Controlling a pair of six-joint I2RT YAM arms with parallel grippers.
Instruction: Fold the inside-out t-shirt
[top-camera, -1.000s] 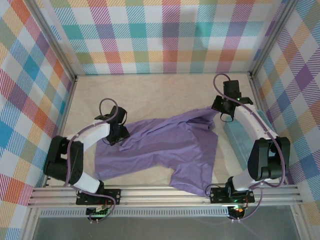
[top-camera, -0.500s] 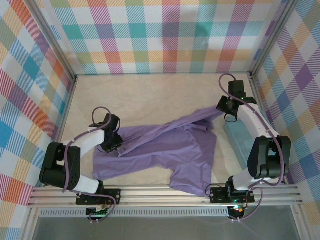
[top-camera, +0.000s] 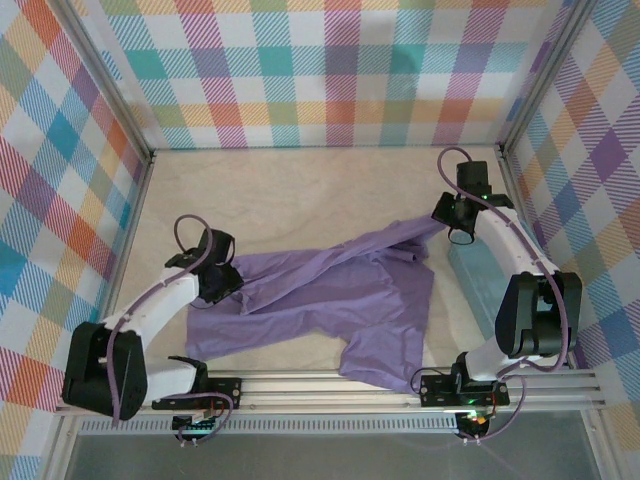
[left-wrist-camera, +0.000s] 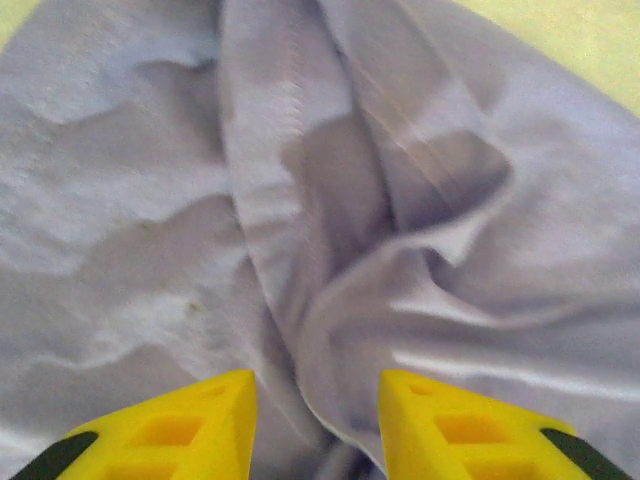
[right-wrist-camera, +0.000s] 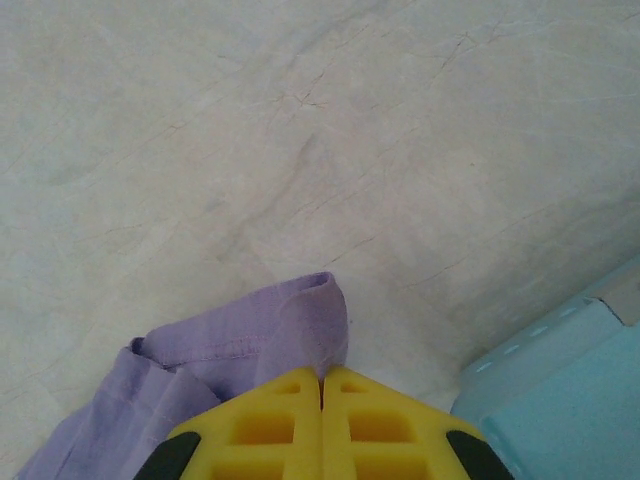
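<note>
Lighting bright and even from above; shadows faint. Left wrist view soft, with close-up folds of the thin lavender-purple t-shirt (left-wrist-camera: 130, 230) slightly blurred.

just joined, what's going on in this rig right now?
Two arms are working a lavender t-shirt that lies crumpled on the table. The right pincer is shut on an edge at the shirt's far right corner, beside the light blue basket, with that corner drawn out into a band. The left pincer sits low on the shirt's left side, jaws apart astride a raised fold. No neat fold is made yet.
</note>
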